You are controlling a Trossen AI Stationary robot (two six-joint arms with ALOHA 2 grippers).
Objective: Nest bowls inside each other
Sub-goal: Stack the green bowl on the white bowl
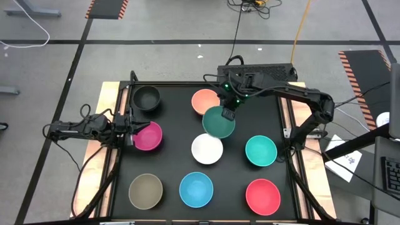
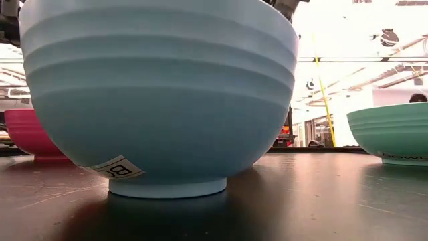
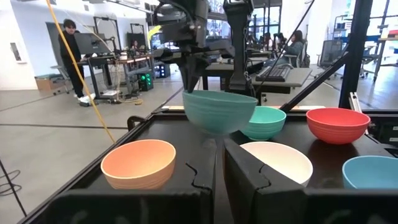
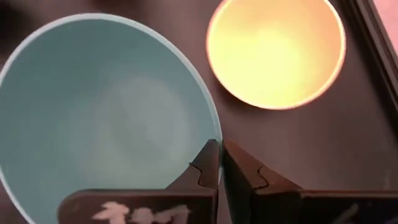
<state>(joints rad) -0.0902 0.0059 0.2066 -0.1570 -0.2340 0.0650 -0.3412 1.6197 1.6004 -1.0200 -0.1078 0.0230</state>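
Nine bowls are on or over the black table. My right gripper [image 1: 229, 115] [image 4: 221, 144] is shut on the dark green bowl [image 1: 218, 122] [image 3: 221, 111], held up between the peach-orange bowl [image 1: 205, 100] [image 4: 277, 53] and the white bowl [image 1: 206, 149]. The black [image 1: 147, 97], magenta [image 1: 149, 136], teal [image 1: 260, 150], olive-brown [image 1: 145, 190], light blue [image 1: 196, 189] [image 2: 160, 100] and red [image 1: 262, 195] bowls stand upright on their bases. My left gripper [image 1: 130, 127] [image 3: 219, 142] waits shut and level at the table's left edge, beside the magenta bowl. My right gripper pinches the dark green bowl's rim [image 4: 214, 134] on its far right side, one finger inside the bowl and one outside. The fingers [image 3: 191, 74] come slanting down from above. The bowl hangs below them, lifted clear of the table and slightly tilted.
A raised black frame [image 1: 282, 125] borders the table on a wooden board. The bowls stand in three loose rows with gaps between them. Beyond the table are desks, monitors and people [image 3: 69, 56] in the room.
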